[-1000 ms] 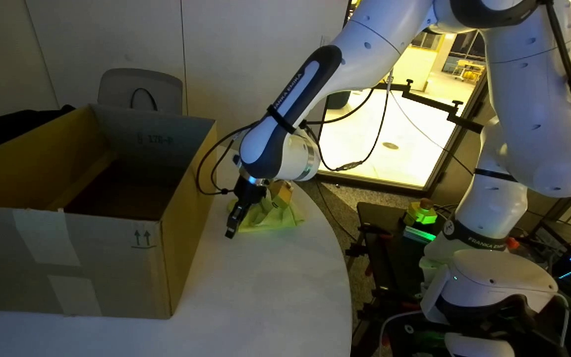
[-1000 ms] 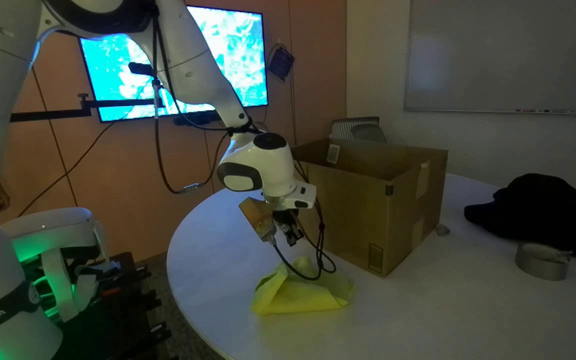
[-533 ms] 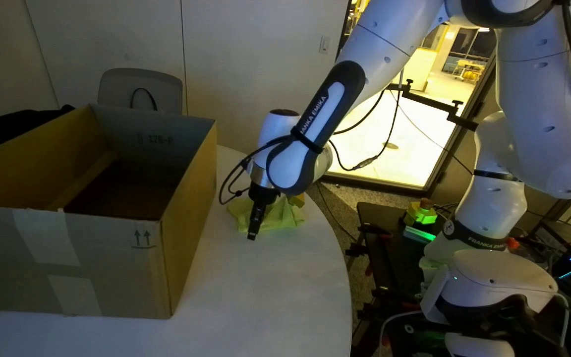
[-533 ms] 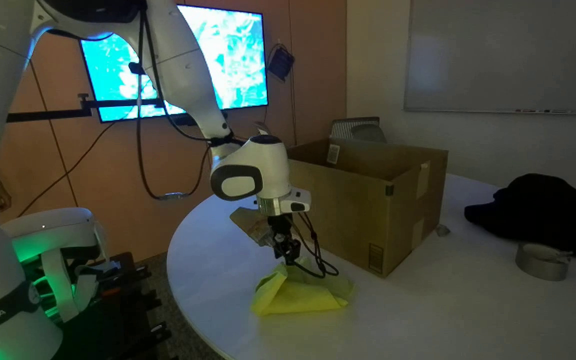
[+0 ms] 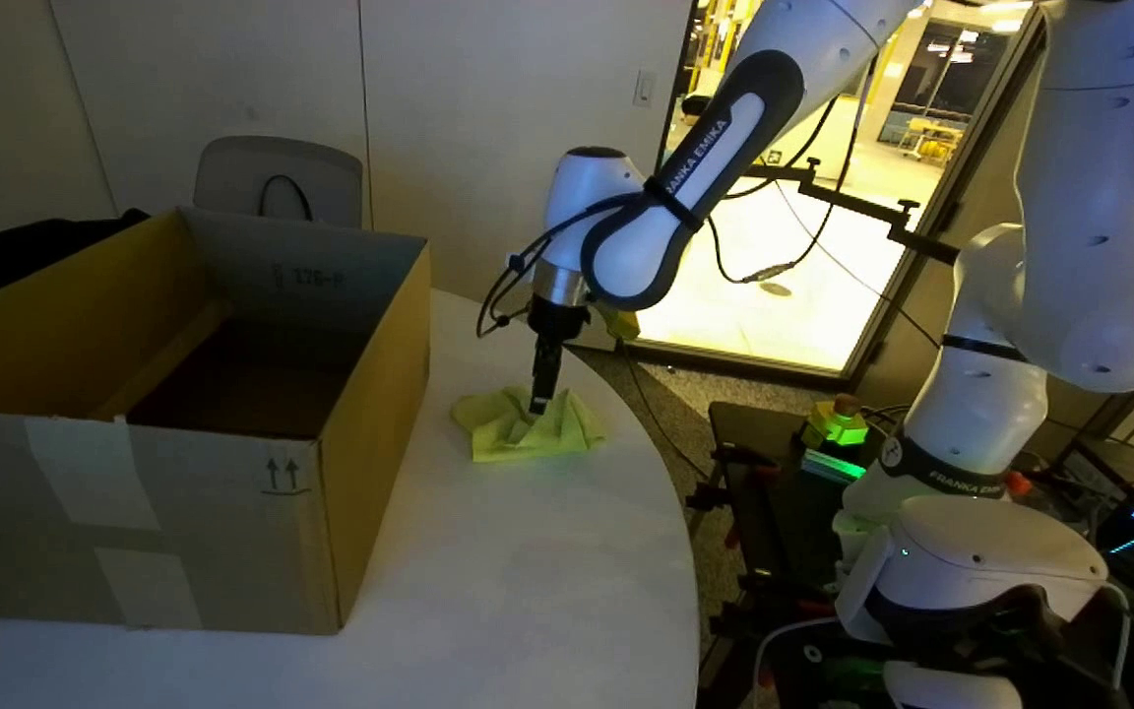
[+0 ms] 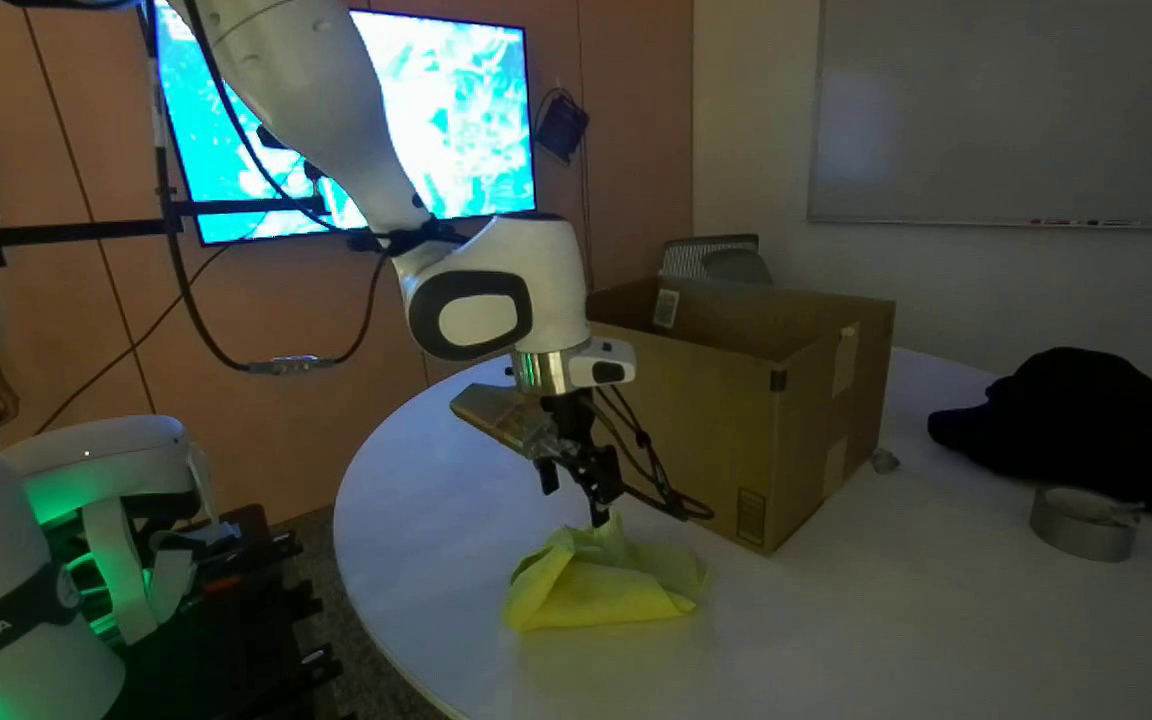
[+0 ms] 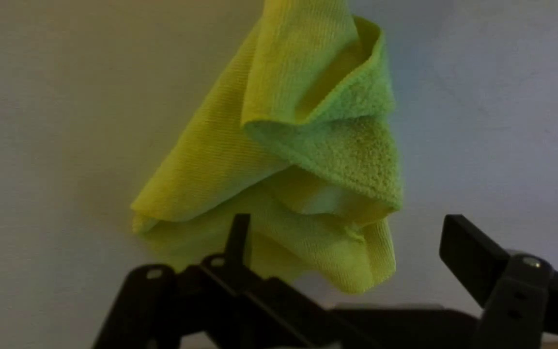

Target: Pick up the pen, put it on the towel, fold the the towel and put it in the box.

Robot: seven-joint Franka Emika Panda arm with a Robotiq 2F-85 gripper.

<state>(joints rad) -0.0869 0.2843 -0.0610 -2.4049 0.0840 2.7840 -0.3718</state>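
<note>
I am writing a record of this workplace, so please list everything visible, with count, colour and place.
table: one, white, centre
box: one, brown, open-topped, on the table
towel: one, yellow-green, crumpled, on the table beside the box
pen: none visible
bundle: one, black, on the table
tape roll: one, grey, by the bundle
lump: one, grey, near the box
chair: at least one, grey, behind the box
screen: one, blue-white, on brown wall
whiteboard: one, whitish, on pale wall
button unit: one, yellow-green and reddish, on dark stand
cables: several, black, along the arm
block: one, tan, beside the tool
arm: one, white and dark grey, over the table
tool: one, black, open, over the towel, contact unclear
</note>
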